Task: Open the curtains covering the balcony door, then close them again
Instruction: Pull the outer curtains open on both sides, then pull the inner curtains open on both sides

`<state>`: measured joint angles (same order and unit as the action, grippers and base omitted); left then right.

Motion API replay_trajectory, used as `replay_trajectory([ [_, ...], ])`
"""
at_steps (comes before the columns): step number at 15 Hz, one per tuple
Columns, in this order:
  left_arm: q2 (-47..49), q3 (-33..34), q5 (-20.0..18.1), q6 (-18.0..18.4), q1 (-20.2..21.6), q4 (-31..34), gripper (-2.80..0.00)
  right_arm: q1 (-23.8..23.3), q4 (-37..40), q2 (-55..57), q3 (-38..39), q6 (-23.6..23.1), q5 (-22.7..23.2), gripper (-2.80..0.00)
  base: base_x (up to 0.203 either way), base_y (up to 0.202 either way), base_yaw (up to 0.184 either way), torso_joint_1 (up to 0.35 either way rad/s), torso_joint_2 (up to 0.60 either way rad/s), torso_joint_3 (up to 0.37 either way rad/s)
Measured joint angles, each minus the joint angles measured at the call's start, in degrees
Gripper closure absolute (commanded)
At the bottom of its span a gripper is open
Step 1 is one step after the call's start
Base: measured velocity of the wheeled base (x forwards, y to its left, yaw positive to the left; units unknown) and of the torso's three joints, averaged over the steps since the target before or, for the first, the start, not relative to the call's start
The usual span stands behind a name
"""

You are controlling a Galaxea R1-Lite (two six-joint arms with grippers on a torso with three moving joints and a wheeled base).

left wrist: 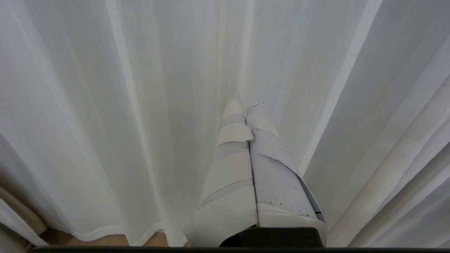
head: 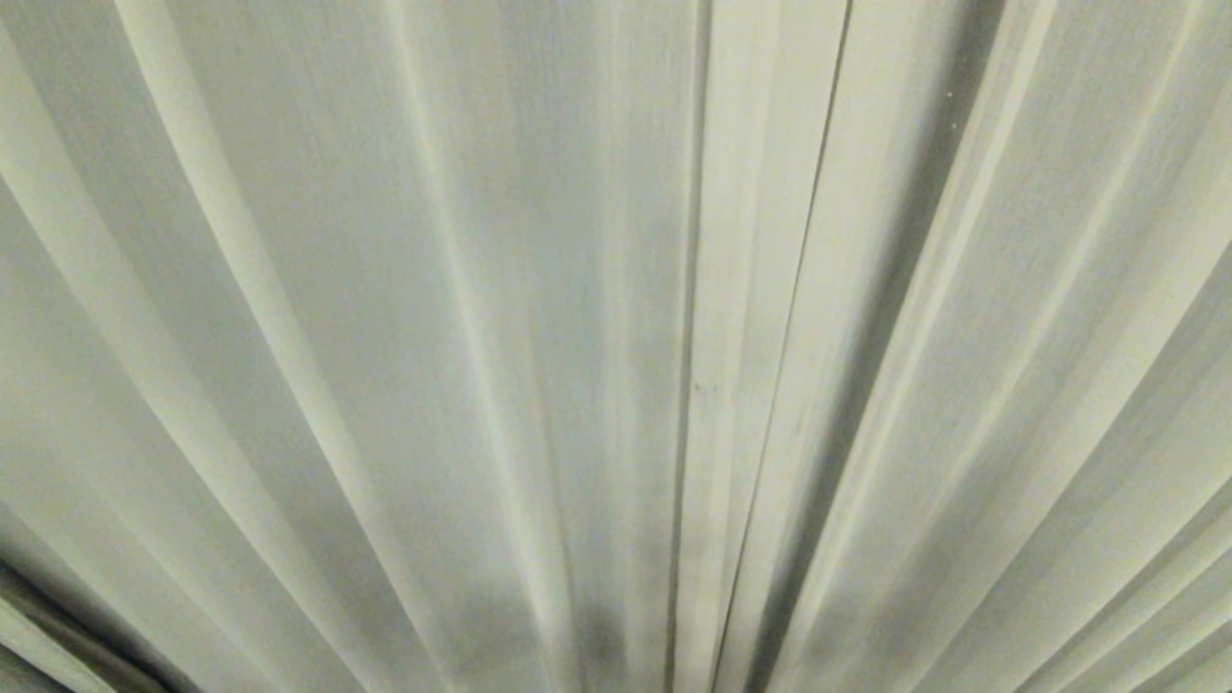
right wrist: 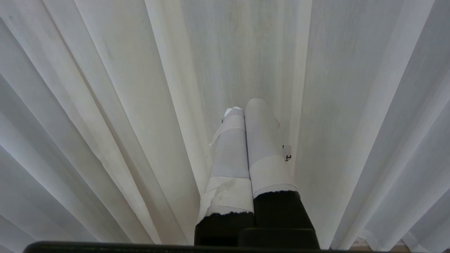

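Cream curtains (left wrist: 105,105) hang just ahead of both closed tools, left tool (left wrist: 246,105) and right tool (right wrist: 246,107)

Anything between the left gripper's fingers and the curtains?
Nothing: in the left wrist view the left gripper, fingers shut, points straight at the curtains with no object between.

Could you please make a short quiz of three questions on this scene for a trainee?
1. True or false: the curtains are drawn shut and fill the head view.
2. The left gripper is: A) open, B) shut with nothing between its fingers, C) shut on a fold.
3. Fill in: in the left wrist view, below the hem shows a strip of brown ____.

Key
1. True; no door shows.
2. B; its taped fingers meet in front of the cloth. The right gripper looks the same.
3. Floor.
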<state>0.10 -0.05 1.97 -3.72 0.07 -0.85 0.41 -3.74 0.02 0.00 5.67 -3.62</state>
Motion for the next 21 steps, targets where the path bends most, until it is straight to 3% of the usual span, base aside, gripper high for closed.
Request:
replay_trajectory([
  [15,0.00,-0.02,-0.28,0.50,0.00,-0.07,0.00,0.00,0.00,0.00,0.00,0.04,-0.04,0.00,0.000,0.000,0.000,0.000,0.00,0.000],
  [21,3.14,-9.38,-8.06,1.66,0.00,1.18,0.00,0.00,0.00,0.00,0.00,0.00,-0.04,0.00,0.000,0.000,0.000,0.000,0.00,0.000],
])
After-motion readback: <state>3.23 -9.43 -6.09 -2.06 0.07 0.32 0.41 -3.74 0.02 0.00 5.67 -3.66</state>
